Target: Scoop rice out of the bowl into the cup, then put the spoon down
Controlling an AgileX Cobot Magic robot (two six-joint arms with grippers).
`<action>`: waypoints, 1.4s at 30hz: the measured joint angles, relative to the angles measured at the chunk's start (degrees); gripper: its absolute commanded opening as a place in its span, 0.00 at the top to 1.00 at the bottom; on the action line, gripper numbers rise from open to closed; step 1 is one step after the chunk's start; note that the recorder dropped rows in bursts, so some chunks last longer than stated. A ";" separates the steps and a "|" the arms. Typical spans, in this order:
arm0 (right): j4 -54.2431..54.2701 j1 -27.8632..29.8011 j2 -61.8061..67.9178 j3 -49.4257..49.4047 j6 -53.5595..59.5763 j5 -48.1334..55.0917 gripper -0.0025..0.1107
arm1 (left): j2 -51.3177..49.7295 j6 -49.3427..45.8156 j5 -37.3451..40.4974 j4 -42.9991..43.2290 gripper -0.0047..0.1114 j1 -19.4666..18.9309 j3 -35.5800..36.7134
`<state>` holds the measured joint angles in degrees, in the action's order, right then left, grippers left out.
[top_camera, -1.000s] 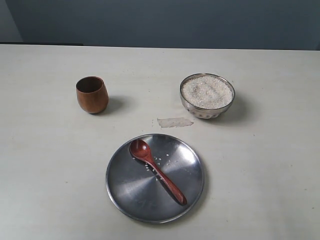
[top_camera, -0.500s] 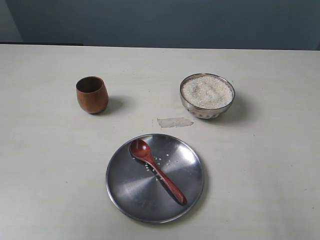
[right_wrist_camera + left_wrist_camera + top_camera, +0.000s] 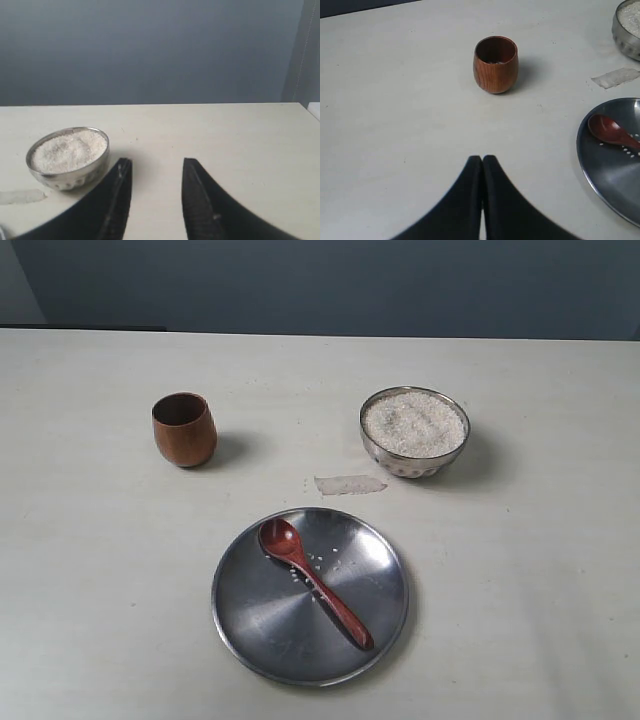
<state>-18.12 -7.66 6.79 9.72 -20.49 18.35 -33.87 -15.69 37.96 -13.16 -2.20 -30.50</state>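
Probably light and stiff, the reddish-brown wooden spoon (image 3: 322, 591) is lying on the flat steel plate (image 3: 260, 620), slim handle offering hold; left pincer (image 3: 482, 159) clenched, right pincer (image 3: 156, 162) released.

Exterior camera: raised on the near side of the table (image 3: 100, 570), tilted well down, facing the grey-blue wall (image 3: 320, 285) at the back. It sits at mid range, with the whole layout in frame: cup (image 3: 184, 429), bowl (image 3: 412, 466), plate (image 3: 260, 620), spoon (image 3: 315, 582).

Left wrist camera: close above the tabletop, angled down past the left gripper (image 3: 482, 161) with its tips pressed together, aimed at the cup. The bowl and plate are clipped by the frame.

Right wrist camera: lowest of the three, nearly level with the tabletop, looking between the right gripper (image 3: 157, 162) with its parted tips toward the wall, with the bowl close by.

Shared: the bowl and tape strip (image 3: 349, 484) appear in all three views; the cup, plate and spoon head appear in the exterior and left wrist views.
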 measured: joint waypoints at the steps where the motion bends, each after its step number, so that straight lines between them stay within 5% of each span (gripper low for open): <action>1: -0.73 0.00 0.00 -0.80 0.11 -0.23 0.68 | 0.00 0.00 0.00 0.00 0.96 0.00 0.00; 14: -11.73 0.00 0.00 -9.42 0.58 -12.69 0.68 | 0.00 0.00 0.00 0.00 0.96 0.00 0.00; 30: -8.59 0.00 -4.77 -9.61 0.69 -25.25 0.68 | 0.00 0.00 0.00 0.00 0.96 0.00 0.00; 42: -2.02 0.00 -4.77 3.63 0.12 -6.93 0.68 | 0.00 0.00 0.00 0.00 0.96 0.00 0.00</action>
<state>-20.13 -7.66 2.01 13.35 -20.38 11.41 -33.87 -15.69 37.96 -13.16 -2.20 -30.50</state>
